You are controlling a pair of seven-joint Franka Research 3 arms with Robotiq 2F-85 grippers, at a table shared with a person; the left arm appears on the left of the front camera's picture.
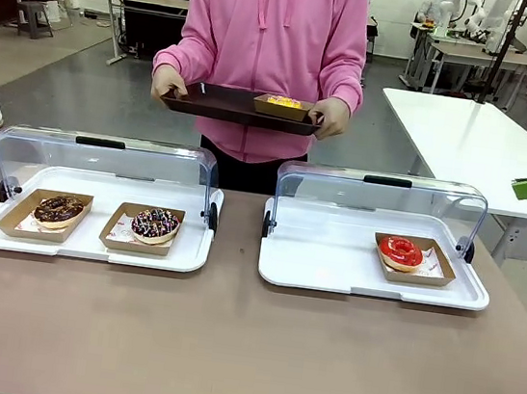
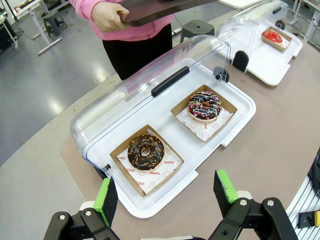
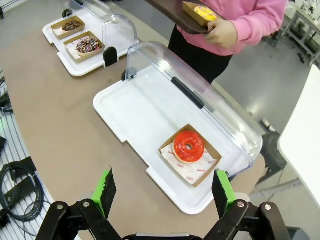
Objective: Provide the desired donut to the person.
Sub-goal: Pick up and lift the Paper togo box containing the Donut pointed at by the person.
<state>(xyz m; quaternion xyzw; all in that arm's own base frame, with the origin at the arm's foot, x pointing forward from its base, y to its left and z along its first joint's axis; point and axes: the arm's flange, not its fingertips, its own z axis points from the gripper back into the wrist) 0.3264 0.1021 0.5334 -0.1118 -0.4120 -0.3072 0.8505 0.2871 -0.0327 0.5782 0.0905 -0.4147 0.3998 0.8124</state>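
Left gripper point(image 2: 166, 194) is hovering over the near edge of the left tray point(image 2: 167, 117), jaws standing wide apart and gripping nothing. The chocolate donut point(image 2: 145, 151) is sitting in its paper boat just past the fingertips, roughly between them, not touching. The sprinkle donut point(image 2: 204, 106) is lying farther along the same tray, off toward the right-hand finger. The left lid point(image 2: 150, 75) is flipped back and walling off the far side, so the near side is staying open.

In the middle, the person point(image 1: 273, 53) is standing behind the table point(image 1: 224, 347) and gripping a dark tray point(image 1: 217, 104) with both hands. A yellow donut point(image 1: 284, 103) is riding on it (topping is too small to make out). The person is getting cut off at the neck by the frame top.

Over on the right tray point(image 3: 135, 110), the red donut point(image 3: 188, 146) is sitting alone near the right end, its lid point(image 3: 200, 80) tipped back too. The right gripper point(image 3: 164, 188) is hanging above that tray's near rim, jaws spread and empty, with the red donut beyond and between the fingers. In the front view it's poking in at the right edge, mostly cut off.

A gap is running between the two white trays, and a broad strip of table is lying in front of them.
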